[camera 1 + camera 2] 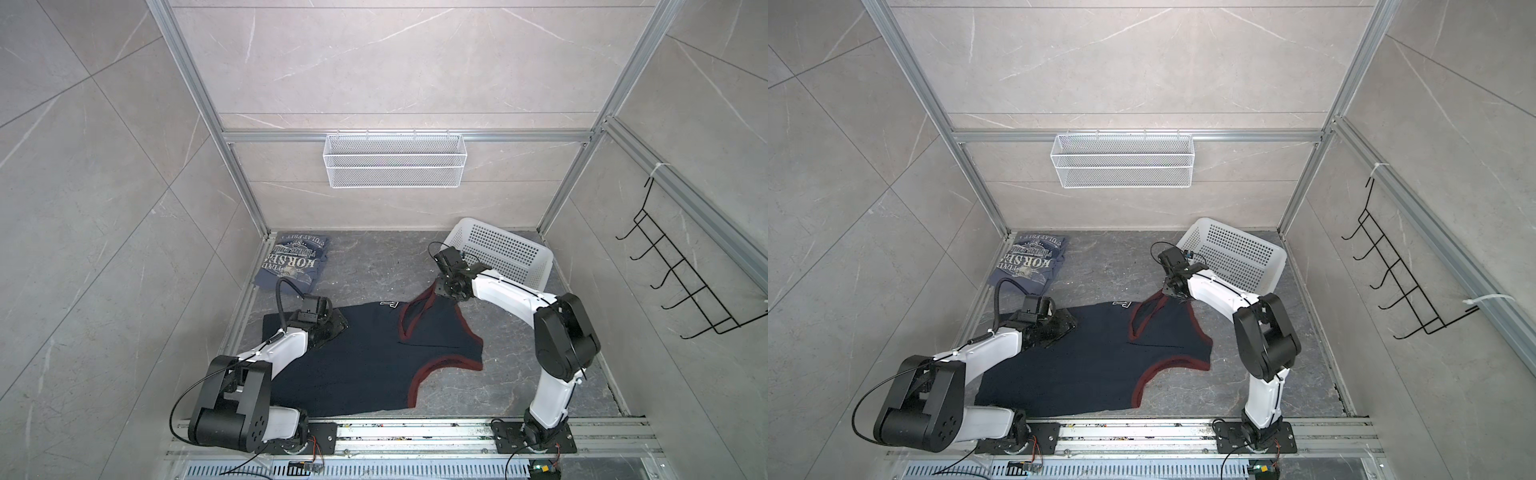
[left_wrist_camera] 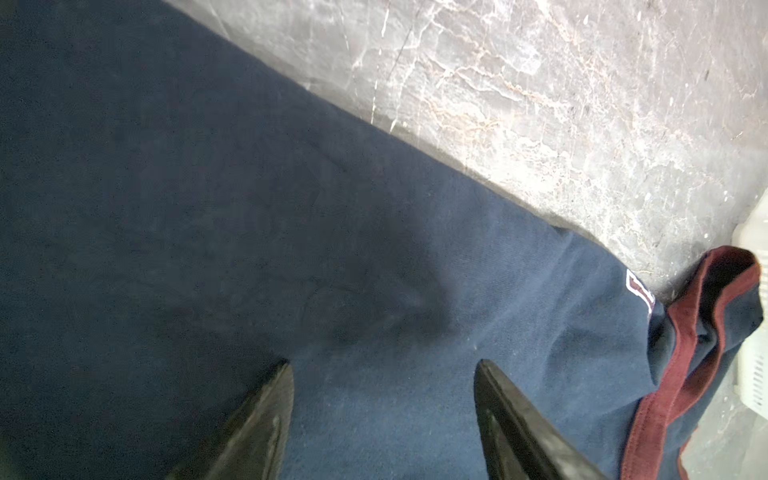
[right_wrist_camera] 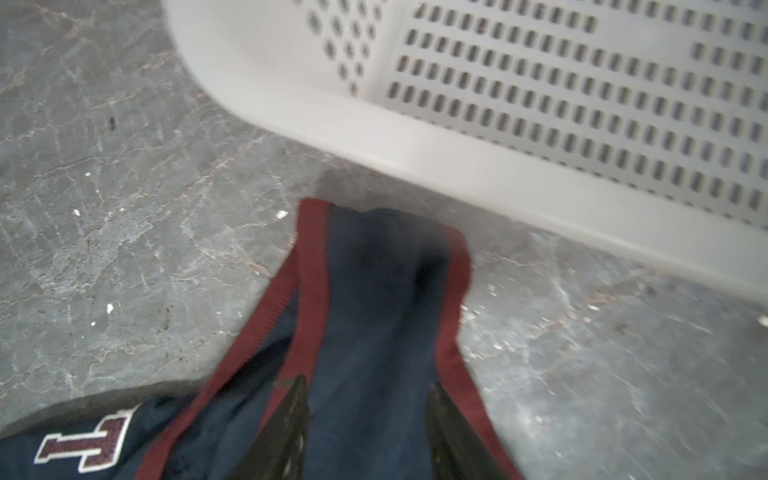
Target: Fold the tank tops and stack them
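The dark navy tank top [image 1: 357, 365] [image 1: 1084, 365] with maroon trim lies spread on the grey floor between both arms. My left gripper [image 2: 382, 363] [image 1: 328, 328] hangs open just over its far left part, with flat navy cloth [image 2: 374, 249] between the fingers. My right gripper [image 3: 368, 384] [image 1: 439, 293] is open astride a shoulder strap [image 3: 374, 291]. The strap's maroon-edged end reaches past the fingertips toward the basket. The slate-blue tank top [image 1: 293, 264] [image 1: 1027, 262] with white lettering lies folded at the far left corner.
A white perforated basket [image 1: 503, 253] [image 3: 540, 124] sits tilted at the far right, close to the right gripper. A white wire shelf [image 1: 392, 160] hangs on the back rail. A black hook rack [image 1: 685, 282] is on the right wall. Metal rails [image 1: 415, 432] run along the front.
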